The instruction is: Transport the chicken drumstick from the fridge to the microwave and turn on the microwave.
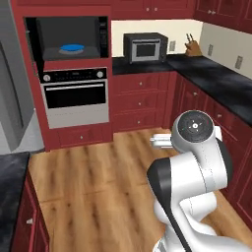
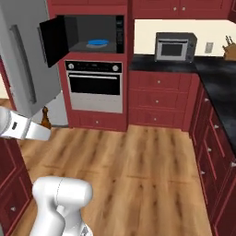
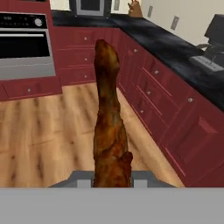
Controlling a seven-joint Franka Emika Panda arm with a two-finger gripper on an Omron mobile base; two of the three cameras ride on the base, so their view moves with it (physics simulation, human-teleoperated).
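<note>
Reddish-brown chicken drumstick (image 3: 109,127) stands clamped between the tool (image 3: 113,180) fingers.

A home kitchen — red cabinets (image 1: 140,101), black counter (image 1: 216,83), built-in oven (image 1: 75,96), microwave (image 1: 69,42).

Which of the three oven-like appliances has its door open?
The microwave built in above the oven: door swung left, blue plate visible inside. The oven and the countertop toaster oven are shut.
</note>
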